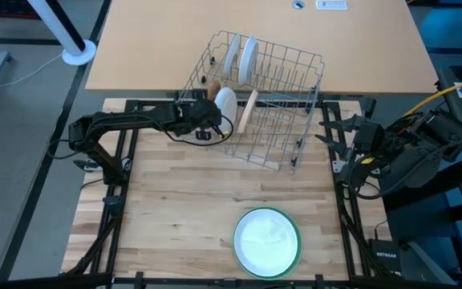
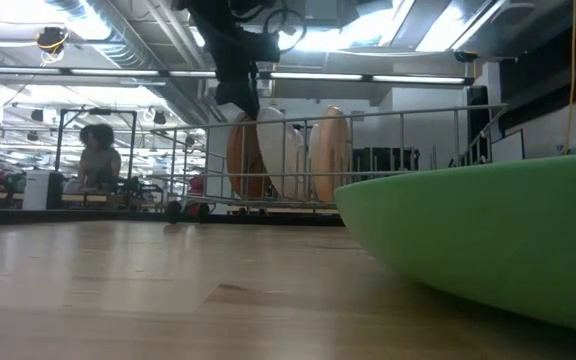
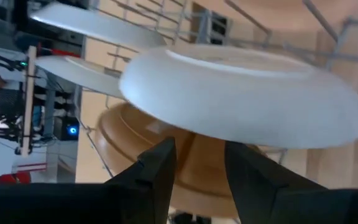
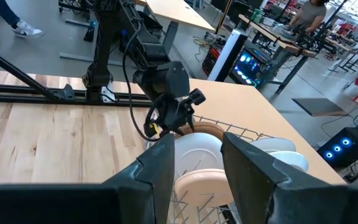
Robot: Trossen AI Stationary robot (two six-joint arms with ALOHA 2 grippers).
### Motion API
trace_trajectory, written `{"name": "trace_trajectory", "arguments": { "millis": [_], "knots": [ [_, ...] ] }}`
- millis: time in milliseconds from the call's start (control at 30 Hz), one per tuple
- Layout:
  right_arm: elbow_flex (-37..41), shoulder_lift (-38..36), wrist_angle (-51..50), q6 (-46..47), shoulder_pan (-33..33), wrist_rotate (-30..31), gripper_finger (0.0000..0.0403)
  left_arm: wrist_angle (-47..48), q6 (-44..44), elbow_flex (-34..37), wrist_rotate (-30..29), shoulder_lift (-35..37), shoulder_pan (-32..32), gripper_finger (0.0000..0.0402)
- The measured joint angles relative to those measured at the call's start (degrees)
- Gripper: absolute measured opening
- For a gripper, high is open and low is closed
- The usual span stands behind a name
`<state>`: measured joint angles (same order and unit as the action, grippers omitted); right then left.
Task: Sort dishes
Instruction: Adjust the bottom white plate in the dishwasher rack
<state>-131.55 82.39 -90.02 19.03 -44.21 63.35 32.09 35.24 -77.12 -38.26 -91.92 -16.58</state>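
A grey wire rack (image 1: 275,96) stands at the table's far middle. Plates stand on edge in it: two white ones (image 1: 241,58) at its far side, a white plate (image 1: 226,101) and a tan plate (image 1: 249,109) at its near left. A brown plate (image 3: 135,134) stands just behind the white one (image 3: 247,93). My left gripper (image 1: 217,113) is open at the rack's left side, its fingertips (image 3: 166,149) right at the white plate's rim. A large light green plate (image 1: 267,241) with a white plate in it lies near the front edge. My right gripper (image 4: 197,142) waits, open, at the table's right. My left gripper stands with its fingertips at the lower rim (image 3: 216,140) of the white plate, which stands on edge in the rack. I cannot tell whether they touch it.
The rack's wires (image 2: 398,150) rise around the plates. Bare wood lies between the rack and the green plate (image 2: 488,240). Black frame rails (image 1: 123,185) run along the table's left and right sides. A person (image 2: 98,155) sits in the room behind.
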Motion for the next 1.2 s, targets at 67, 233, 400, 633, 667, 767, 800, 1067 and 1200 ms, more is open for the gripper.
{"name": "trace_trajectory", "arguments": {
  "millis": [67,233,400,633,667,767,800,1067,1200],
  "knots": [
    [0.0,0.0,0.0,-0.02,-0.02,0.0,0.0138,-2.17,0.4,0.0,0.02,0.0,0.0,0.0129],
    [0.0,0.0,0.01,-0.02,0.0,0.0,0.0138,-5.87,0.84,0.0,1.23,0.0,0.04,0.0129],
    [0.0,0.0,0.0,-0.02,0.0,0.0,0.0138,-6.24,-0.78,0.0,5.47,0.0,0.09,0.0129],
    [0.0,0.0,0.0,-0.02,0.0,0.0,0.0138,-6.48,-2.16,0.0,7.85,0.02,0.47,0.0129],
    [0.0,0.0,0.02,-0.02,0.0,0.0,0.0138,-6.81,-2.08,0.0,7.83,0.02,0.71,0.0129],
    [0.0,0.0,0.0,-0.02,-0.01,0.0,0.0138,-8.71,-1.7,0.11,8.98,0.02,1.25,0.0129],
    [0.0,0.0,0.01,-0.02,0.0,0.0,0.0138,-9.6,-1.04,0.11,9.77,0.02,1.41,0.0129],
    [0.0,0.0,0.0,-0.02,0.0,0.0,0.0138,-11.24,0.23,0.09,10.41,0.02,1.93,0.0129],
    [0.0,0.0,0.0,-0.02,-0.01,0.0,0.0138,-11.31,1.88,0.09,10.03,0.02,1.86,0.0129]
  ]
}}
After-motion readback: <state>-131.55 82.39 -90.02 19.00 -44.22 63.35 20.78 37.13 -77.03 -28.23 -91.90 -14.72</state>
